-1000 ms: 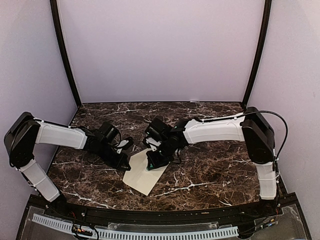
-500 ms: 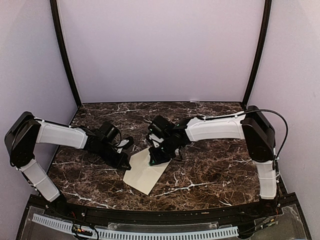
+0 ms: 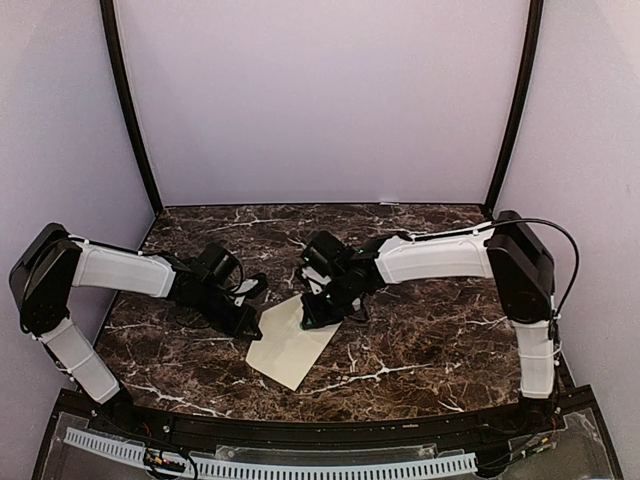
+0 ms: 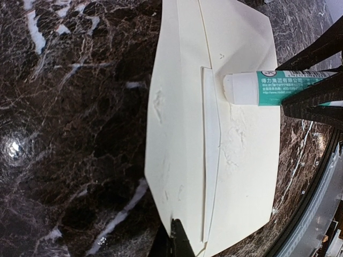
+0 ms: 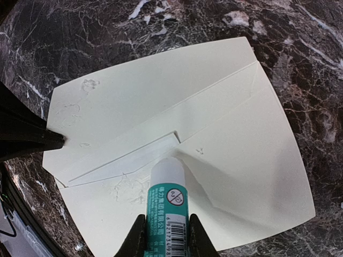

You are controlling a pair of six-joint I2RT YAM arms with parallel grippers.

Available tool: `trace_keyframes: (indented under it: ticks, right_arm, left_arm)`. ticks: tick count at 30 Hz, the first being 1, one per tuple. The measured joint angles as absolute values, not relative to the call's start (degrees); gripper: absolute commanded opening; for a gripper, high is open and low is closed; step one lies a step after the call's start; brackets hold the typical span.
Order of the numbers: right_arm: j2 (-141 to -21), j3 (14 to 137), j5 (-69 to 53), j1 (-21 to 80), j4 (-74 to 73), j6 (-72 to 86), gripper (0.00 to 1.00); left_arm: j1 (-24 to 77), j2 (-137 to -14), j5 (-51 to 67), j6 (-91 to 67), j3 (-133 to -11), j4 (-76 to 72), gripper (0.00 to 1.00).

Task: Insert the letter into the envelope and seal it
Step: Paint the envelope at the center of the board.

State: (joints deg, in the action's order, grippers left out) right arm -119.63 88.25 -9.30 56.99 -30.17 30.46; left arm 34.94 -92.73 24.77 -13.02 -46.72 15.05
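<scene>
The cream envelope [image 3: 290,345] lies flat on the marble table, its flap folded open toward the left arm. A whiter strip of the letter [image 5: 131,160] [image 4: 210,144] shows at the envelope's [image 5: 241,160] [image 4: 177,107] mouth. My right gripper [image 3: 318,312] [image 5: 166,219] is shut on a green-and-white glue stick [image 5: 167,198] [image 4: 268,88], whose white tip touches the paper beside the mouth, among faint smears. My left gripper [image 3: 250,318] [image 4: 179,235] is shut, with its dark tip resting on the flap's outer edge.
Dark marble table [image 3: 420,340] with a black rail along its near edge [image 3: 300,432]. Lilac walls stand close behind and at both sides. The two arms meet over the envelope from left and right.
The right gripper with the glue stick has shifted slightly away from the near edge along the envelope. The left arm and the envelope have not moved.
</scene>
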Motion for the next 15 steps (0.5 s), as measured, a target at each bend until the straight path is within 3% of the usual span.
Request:
trace_keyframes:
  ticks: [15]
  right_arm:
    - [-117.3, 84.7, -10.6, 60.9, -29.2, 32.3, 0.12]
  left_arm:
    - [35.0, -92.8, 24.8, -12.7, -46.7, 16.4, 0.00]
